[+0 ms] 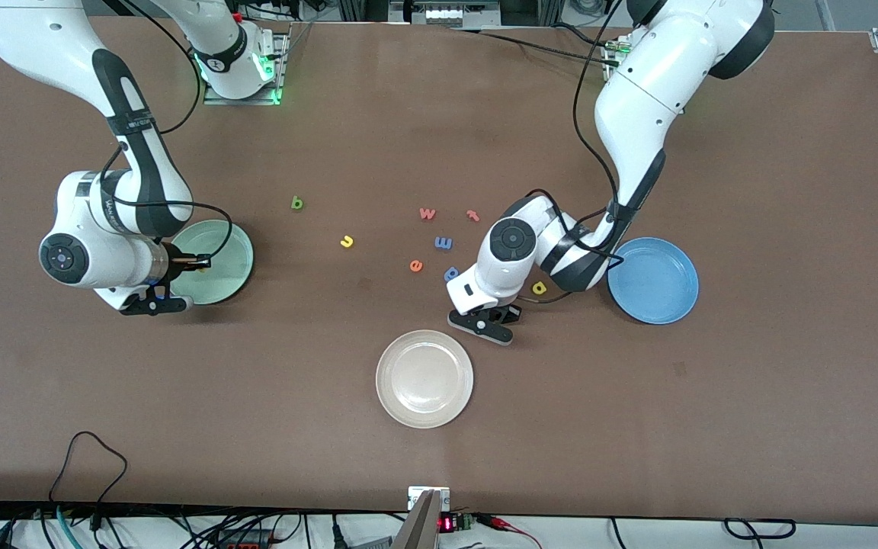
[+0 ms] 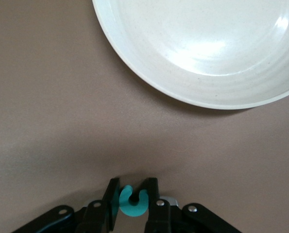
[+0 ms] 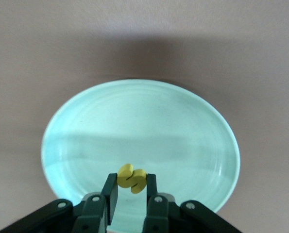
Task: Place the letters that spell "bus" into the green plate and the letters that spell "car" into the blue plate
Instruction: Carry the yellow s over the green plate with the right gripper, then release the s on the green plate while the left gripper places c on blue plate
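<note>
so the left pincer [image 2: 132, 200] is sitting low by the cream plate [image 1: 424, 378], squeezing the teal c [image 2: 132, 203]; the right pincer [image 3: 131, 188] is hanging over the green plate [image 3: 86, 126] near the right arm's end of the desk, clamping the yellow s [image 3: 132, 178]; blue plate [image 1: 653, 280] is lying toward the left arm's end; u [image 1: 346, 242] and b [image 1: 297, 203] are sitting loose mid-desk
</note>
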### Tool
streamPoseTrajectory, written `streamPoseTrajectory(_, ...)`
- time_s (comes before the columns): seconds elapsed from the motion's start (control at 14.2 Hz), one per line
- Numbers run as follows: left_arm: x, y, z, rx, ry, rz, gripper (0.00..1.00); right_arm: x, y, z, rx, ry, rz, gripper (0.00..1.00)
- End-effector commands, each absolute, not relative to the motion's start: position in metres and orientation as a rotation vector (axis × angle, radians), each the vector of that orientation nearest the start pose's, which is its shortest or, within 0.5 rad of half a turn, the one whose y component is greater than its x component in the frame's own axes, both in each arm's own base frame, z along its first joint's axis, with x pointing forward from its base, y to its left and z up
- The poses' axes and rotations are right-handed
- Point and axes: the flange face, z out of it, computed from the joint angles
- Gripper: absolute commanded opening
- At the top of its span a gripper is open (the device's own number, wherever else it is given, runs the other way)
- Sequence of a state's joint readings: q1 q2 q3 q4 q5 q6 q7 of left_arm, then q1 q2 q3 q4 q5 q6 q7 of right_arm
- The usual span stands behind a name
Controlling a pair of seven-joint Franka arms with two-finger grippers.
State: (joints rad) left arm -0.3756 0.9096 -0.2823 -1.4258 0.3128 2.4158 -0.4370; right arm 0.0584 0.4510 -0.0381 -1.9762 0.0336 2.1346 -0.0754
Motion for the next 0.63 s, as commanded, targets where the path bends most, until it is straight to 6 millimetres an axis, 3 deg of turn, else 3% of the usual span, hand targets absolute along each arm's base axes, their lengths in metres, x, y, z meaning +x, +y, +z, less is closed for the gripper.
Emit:
streamPoseTrajectory(0.0,0.602,-0.411,0.179,-3.118,0.541,-0.158,0.22,0.551,0.021,0.2,-3.093,-0.154,0.403,0.34)
streamPoseTrajectory(0.07,0.604,-0.41,0.192,-3.099,0.536,-0.135,0.21,0.552,0.021,0.2,-3.095,-0.147,0.396,0.77)
streamPoseTrajectory(0.14,0.606,-0.408,0.216,-3.077,0.527,-0.118,0.21,0.556,0.02,0.206,-3.098,-0.124,0.377,1.0)
streamPoseTrajectory(0.35,0.608,-0.389,0.273,-3.02,0.468,-0.047,0.21,0.575,0.028,0.252,-3.087,-0.138,0.404,1.0)
streamPoseTrajectory(0.42,0.612,-0.372,0.286,-2.994,0.432,-0.001,0.21,0.579,0.039,0.27,-3.083,-0.163,0.414,1.0)
streamPoseTrajectory(0.56,0.612,-0.342,0.304,-2.928,0.423,0.118,0.21,0.573,0.076,0.284,-3.09,-0.216,0.42,1.0)
